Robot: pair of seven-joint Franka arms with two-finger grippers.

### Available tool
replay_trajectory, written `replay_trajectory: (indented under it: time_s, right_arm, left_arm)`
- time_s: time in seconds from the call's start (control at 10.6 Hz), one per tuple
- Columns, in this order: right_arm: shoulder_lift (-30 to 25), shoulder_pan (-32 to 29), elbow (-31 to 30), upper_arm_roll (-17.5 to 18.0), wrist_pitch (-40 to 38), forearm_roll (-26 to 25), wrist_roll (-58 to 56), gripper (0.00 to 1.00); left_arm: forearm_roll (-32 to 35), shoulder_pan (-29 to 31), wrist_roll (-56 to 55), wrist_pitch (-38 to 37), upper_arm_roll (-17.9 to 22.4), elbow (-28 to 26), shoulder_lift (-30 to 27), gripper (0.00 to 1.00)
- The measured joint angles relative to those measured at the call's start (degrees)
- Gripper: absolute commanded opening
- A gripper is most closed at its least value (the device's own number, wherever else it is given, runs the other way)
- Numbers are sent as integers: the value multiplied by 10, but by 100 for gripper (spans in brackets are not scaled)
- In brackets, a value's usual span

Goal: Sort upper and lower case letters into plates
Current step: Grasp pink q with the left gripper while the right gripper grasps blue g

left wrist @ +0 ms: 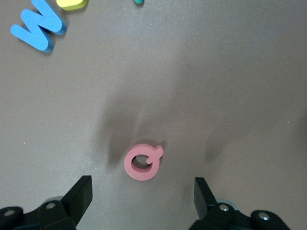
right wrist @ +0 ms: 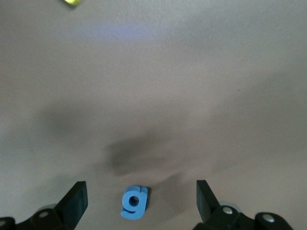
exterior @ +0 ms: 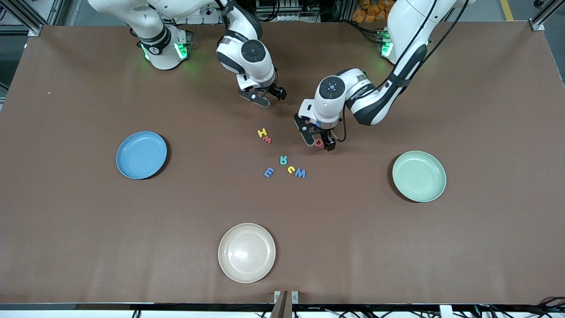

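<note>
A pink-red ring-shaped letter with a small tail (left wrist: 142, 163) lies flat on the brown table. My left gripper (left wrist: 143, 192) hangs low over it, open, its black fingers (left wrist: 79, 196) set wide on either side and touching nothing. In the front view that letter (exterior: 318, 142) shows between the left gripper (exterior: 318, 140) tips. A blue "g" (right wrist: 134, 202) lies between the spread fingers of my open right gripper (right wrist: 139, 201), which shows in the front view (exterior: 270, 96) low over the table near the robots' bases. The blue plate (exterior: 141, 155) and mint-green plate (exterior: 419, 176) hold nothing.
Loose letters lie mid-table: yellow H (exterior: 262, 132), red m (exterior: 267, 139), teal R (exterior: 283, 160), yellow c (exterior: 291, 169), blue E (exterior: 269, 172), blue W (exterior: 300, 173). A cream plate (exterior: 246, 252) sits nearest the front camera.
</note>
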Motion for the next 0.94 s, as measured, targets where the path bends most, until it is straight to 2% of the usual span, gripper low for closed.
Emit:
replay_trajectory:
  time_s: [0.66,0.94]
  right_arm:
    - [29,31,9,0,12,-6,24,100]
    - [47,33,12,-2,29,-33,38,100]
  left_arm:
    - [0,-2,1,4,0,19,21,76]
    - [10,-2,1,4,0,22,28,73]
